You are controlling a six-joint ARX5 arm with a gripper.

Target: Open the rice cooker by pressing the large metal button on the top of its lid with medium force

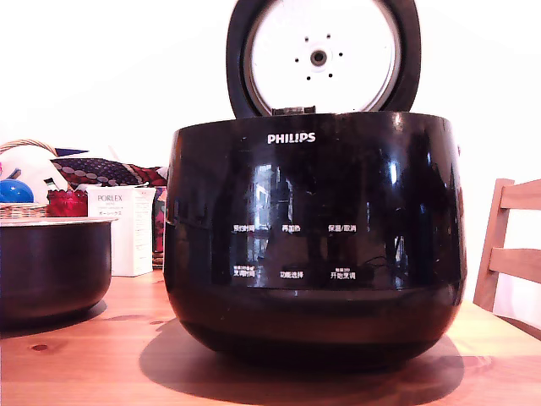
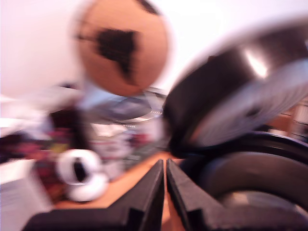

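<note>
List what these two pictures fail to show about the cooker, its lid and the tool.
- The lid: exterior view, its top is cut off by the frame's upper edge; only its inner face shows, so the button is hidden.
- The rice cooker interior: exterior view, hidden by its own front wall.
- The tool: absent from the exterior view; motion blur smears the wrist view, though the jaws look nearly together.
- Clutter behind the dark pot: partly hidden by it.

Exterior view: set low at table (image 1: pixel 76 364) height, close to and facing the front of the rice cooker (image 1: pixel 313 245). Wrist view: blurred, looking past the gripper (image 2: pixel 165 166) from above and beside. Shared: the raised lid (image 1: pixel 323 55).
</note>
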